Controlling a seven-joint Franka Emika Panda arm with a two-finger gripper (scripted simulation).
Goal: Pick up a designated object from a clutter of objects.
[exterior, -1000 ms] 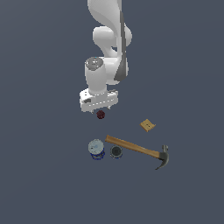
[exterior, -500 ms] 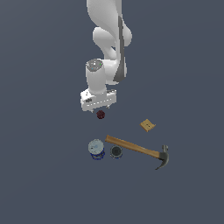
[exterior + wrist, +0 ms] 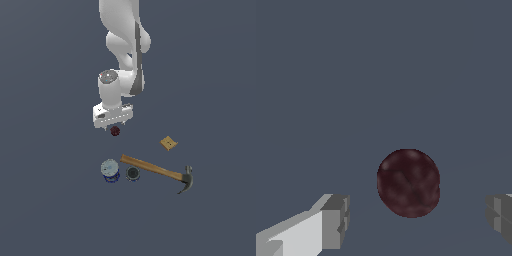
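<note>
The designated object, a small maroon ball (image 3: 115, 131) (image 3: 408, 183), lies on the grey floor just below my gripper (image 3: 113, 127). The wrist view looks down on the ball between my two fingertips (image 3: 335, 221), each standing clear of it with a gap on both sides. The gripper (image 3: 418, 217) is open and holds nothing. The rest of the clutter lies nearer the camera in the exterior view: a blue-white can (image 3: 110, 170), a small dark cup (image 3: 133, 174), a wooden-handled hammer (image 3: 157, 172) and a tan square block (image 3: 169, 144).
The white arm (image 3: 122, 45) rises behind the gripper. The can, cup and hammer handle sit close together a short way from the ball. The tan block lies apart, toward the exterior view's right.
The gripper hardly shifts over the ball; the ball and the other objects stay where they were.
</note>
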